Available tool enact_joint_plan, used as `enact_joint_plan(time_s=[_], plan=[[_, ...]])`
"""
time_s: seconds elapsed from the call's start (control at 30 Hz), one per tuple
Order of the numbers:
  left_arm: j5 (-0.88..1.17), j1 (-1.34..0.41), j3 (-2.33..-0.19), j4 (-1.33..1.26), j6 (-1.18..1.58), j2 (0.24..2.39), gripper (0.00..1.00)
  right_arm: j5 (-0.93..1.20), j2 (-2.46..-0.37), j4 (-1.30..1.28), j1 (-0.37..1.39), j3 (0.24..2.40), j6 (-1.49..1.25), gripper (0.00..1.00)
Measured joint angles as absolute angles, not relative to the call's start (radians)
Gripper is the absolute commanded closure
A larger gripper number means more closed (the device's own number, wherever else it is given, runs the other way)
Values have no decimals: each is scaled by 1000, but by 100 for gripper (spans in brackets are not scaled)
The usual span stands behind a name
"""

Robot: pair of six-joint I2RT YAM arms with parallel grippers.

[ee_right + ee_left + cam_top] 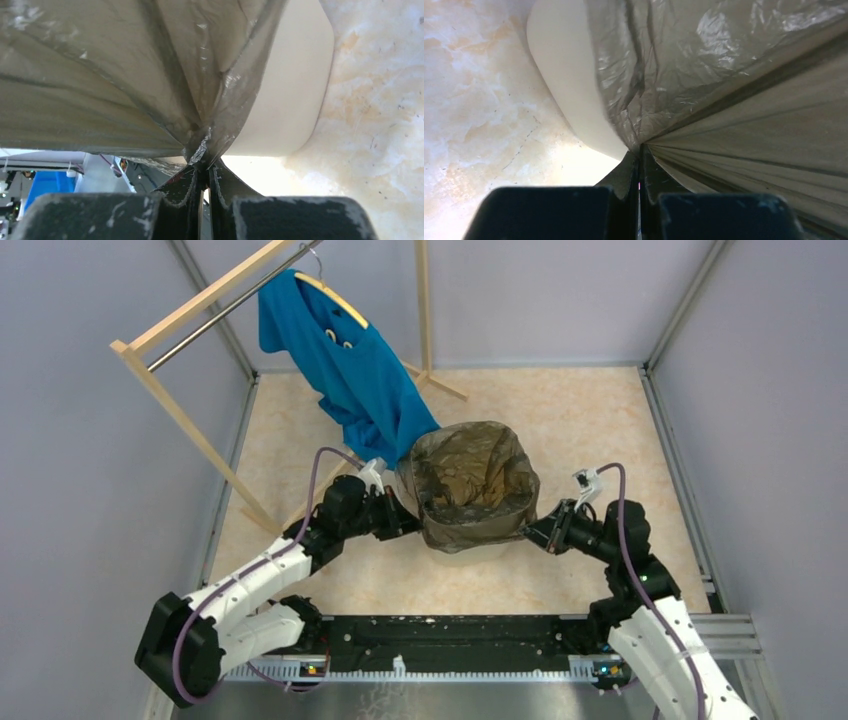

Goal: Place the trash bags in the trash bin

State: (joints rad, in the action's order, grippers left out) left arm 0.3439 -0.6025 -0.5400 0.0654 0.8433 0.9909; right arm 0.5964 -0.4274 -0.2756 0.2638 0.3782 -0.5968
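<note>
The bin stands upright near the middle of the bench. The bag is draped over it. The film covers the rim, sags into the opening and hangs partway down the outer wall. Below the film, the cream wall is bare in both wrist views.

Left end effector: positioned at the bin's left side, just outside the wall. Its jaws are closed on a gathered fold of the bag. The film fans out from the pinch point in tight pleats.

Right end effector: positioned at the bin's right side, level with the left one. Its jaws are likewise closed on a fold of the bag. Creases radiate from the pinch point up toward the rim.

The two arms reach in from opposite sides, with the bin between them.

A rack stands at the rear left of the bench. A shirt hangs from it on a hanger. The lower end of the shirt reaches the bin's rear-left edge in the top view. Whether it touches the bag cannot be determined.
</note>
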Motion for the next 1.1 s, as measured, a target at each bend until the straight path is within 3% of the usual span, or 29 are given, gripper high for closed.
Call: enact_joint_plan(time_s=[0.5, 0.57, 0.7, 0.77, 0.93, 1.03, 1.1], plan=[[378, -603, -467, -43, 866, 1041, 100, 492, -579, -276, 264, 313, -683, 90], [377, -603, -463, -48, 865, 1041, 100, 466, -586, -317, 264, 322, -680, 81], [369, -603, -463, -39, 861, 1034, 100, 358, -553, -501, 264, 447, -667, 42], [364, -603, -463, -30, 857, 1027, 100, 295, -548, -585, 264, 572, -647, 30], [358, -603, -463, -21, 845, 1019, 100, 176, -644, -675, 264, 991, -490, 24], [359, -603, -463, -21, 838, 1018, 100, 220, -789, -682, 265, 1219, -374, 24], [359, -603, -463, -19, 834, 1018, 100, 257, -900, -678, 289, 1333, -319, 17]])
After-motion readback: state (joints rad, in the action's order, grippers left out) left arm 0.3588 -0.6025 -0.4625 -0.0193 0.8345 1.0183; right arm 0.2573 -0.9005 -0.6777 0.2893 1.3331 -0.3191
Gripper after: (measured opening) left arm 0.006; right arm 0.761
